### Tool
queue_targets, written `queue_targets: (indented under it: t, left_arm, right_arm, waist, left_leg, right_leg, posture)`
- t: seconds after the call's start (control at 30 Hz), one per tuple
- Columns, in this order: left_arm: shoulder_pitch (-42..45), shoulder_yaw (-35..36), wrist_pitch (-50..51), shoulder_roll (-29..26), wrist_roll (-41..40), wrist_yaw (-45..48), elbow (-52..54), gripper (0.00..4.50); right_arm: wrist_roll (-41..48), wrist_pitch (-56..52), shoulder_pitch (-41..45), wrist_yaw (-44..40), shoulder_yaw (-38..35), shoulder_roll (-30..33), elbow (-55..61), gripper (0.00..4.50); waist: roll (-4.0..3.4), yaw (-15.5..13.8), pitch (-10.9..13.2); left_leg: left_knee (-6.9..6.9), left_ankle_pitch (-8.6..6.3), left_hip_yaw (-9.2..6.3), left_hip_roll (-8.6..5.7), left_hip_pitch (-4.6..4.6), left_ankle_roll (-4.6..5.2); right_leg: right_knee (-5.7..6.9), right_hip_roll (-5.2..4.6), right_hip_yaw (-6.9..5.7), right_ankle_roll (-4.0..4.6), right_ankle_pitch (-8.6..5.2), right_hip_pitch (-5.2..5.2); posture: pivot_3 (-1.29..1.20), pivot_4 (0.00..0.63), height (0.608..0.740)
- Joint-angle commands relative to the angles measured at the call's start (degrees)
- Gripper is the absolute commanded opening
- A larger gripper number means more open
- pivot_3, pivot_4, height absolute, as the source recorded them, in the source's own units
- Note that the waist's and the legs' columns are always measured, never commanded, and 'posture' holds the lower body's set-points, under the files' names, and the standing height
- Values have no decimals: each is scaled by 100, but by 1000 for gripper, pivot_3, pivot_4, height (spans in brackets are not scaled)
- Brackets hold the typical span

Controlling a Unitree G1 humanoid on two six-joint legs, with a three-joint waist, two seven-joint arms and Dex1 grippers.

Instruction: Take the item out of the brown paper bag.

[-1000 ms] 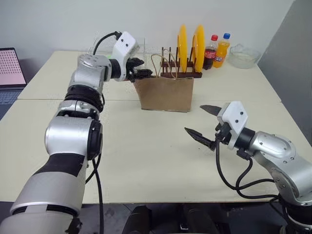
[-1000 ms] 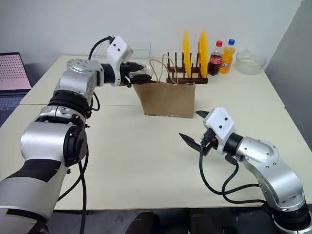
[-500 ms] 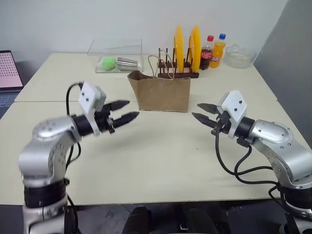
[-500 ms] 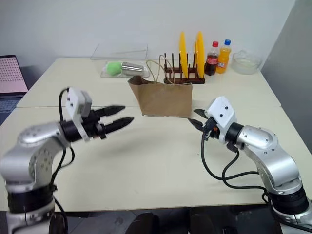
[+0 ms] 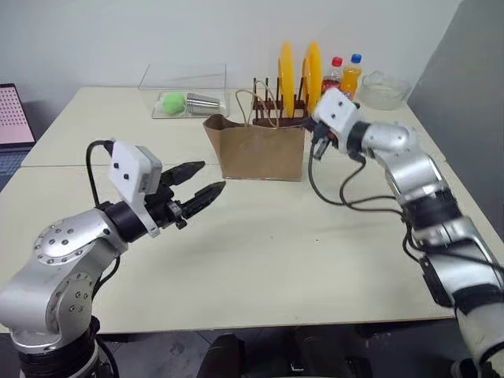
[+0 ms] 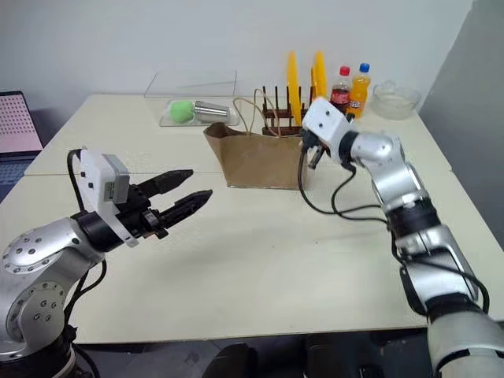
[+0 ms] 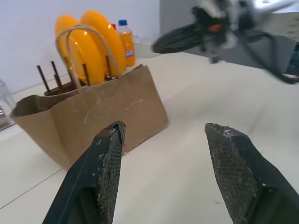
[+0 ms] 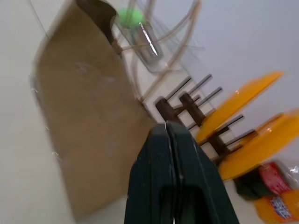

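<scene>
The brown paper bag [image 5: 256, 150] stands upright at the table's middle, mouth open, with its cord handles [image 5: 260, 106] raised. The item is hidden inside it. My right gripper [image 5: 313, 130] is at the bag's top right corner. In the right wrist view its fingers [image 8: 166, 154] are pressed together, shut, with the tip against the bag's rim [image 8: 140, 107]. I cannot tell whether paper is pinched. My left gripper [image 5: 208, 178] hovers open over the table, left of and nearer than the bag, pointing at it with nothing between its fingers [image 7: 110, 158].
Behind the bag is a wooden plate rack [image 5: 272, 118] with two yellow plates [image 5: 313, 71]. Two drink bottles [image 5: 340, 75] and a glass bowl [image 5: 382, 88] stand at the back right. A clear plastic box [image 5: 185, 87] holds a green ball and a metal cup. A laptop [image 5: 12, 114] sits far left.
My left gripper has pulled back from the bag's left rim to the near left, staying open. My right gripper has reached forward to the bag's right corner and shut.
</scene>
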State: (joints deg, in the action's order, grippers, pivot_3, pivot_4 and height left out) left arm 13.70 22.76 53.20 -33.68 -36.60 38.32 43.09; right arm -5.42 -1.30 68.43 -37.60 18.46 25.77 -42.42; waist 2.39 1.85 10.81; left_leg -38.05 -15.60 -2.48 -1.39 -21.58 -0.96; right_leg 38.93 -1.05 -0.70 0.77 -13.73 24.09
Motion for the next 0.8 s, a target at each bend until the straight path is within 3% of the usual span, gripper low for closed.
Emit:
queue_targets:
  t: [0.03, 0.17, 0.33, 0.53, 0.8]
  left_arm:
    - [-74, 18, -91, -204, -310, -32, 345, 2898]
    - [-301, -88, -212, -374, -356, -126, 503, 2898]
    - [-652, -250, -413, -637, -293, -122, 730, 2898]
    - [-1228, -305, -855, -1016, -63, 77, 770, 2898]
    - [-1662, -380, -1271, -1387, -34, 510, 701, 2898]
  right_arm:
    - [-739, 971, 910, 513, 271, -255, -1797, 19]
    - [-1357, 1302, 1546, 1009, 536, -641, -3053, 19]
    - [-2027, 1336, 1761, 1052, 865, -880, -3517, 19]
    - [-2177, 1804, 1767, -9, 804, -867, -3510, 19]
    - [-1703, 2778, 1553, -2185, 450, -633, -3156, 19]
  waist:
    - [0, -4, 0]
    - [-1, -4, 1]
    - [-6, -15, 3]
    - [-15, -6, 9]
    - [-21, -3, 12]
  left_leg:
    - [1, 1, -2, 0, -2, -3]
    - [1, 4, 3, 0, -11, -8]
    - [1, 3, 1, -2, -12, -7]
    - [5, -2, 0, -1, -7, 1]
    - [9, -7, -1, 2, 0, 11]
  right_leg:
    - [-2, 0, -2, 1, 0, 2]
    - [-11, -3, 2, 2, 0, 5]
    - [-11, -4, 3, 2, 0, 6]
    - [-8, -3, 2, 5, -2, 6]
    - [-6, 0, 0, 11, -6, 4]
  posture:
    - [0, 150, 740]
    - [0, 150, 740]
    - [0, 150, 740]
    - [0, 150, 740]
    - [0, 150, 740]
